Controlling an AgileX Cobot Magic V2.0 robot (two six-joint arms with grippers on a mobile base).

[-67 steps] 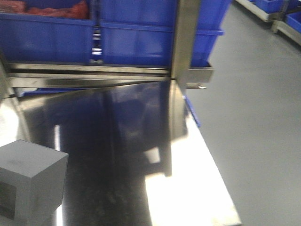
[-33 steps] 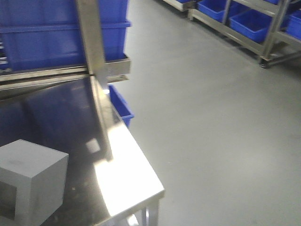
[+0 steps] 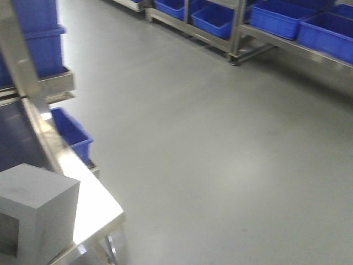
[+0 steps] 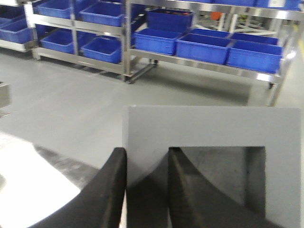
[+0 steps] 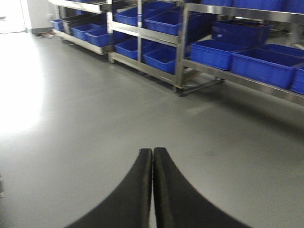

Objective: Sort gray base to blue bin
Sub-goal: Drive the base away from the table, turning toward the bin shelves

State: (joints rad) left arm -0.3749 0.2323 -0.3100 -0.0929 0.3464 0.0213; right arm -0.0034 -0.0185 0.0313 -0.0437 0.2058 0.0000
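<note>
The left end effector (image 4: 147, 187) is clamped on the gray base (image 4: 209, 126). One black finger (image 4: 111, 190) lies against the outside of the thick border, and the other sits inside the square recess. In the front view the base is at the lower left, over the corner of the shiny steel surface (image 3: 94, 204). The right end effector (image 5: 152, 190) has its fingers pressed together above the gray floor (image 5: 95, 104). Blue crates (image 5: 266, 64) stand on steel racks (image 5: 183, 52) behind it.
</note>
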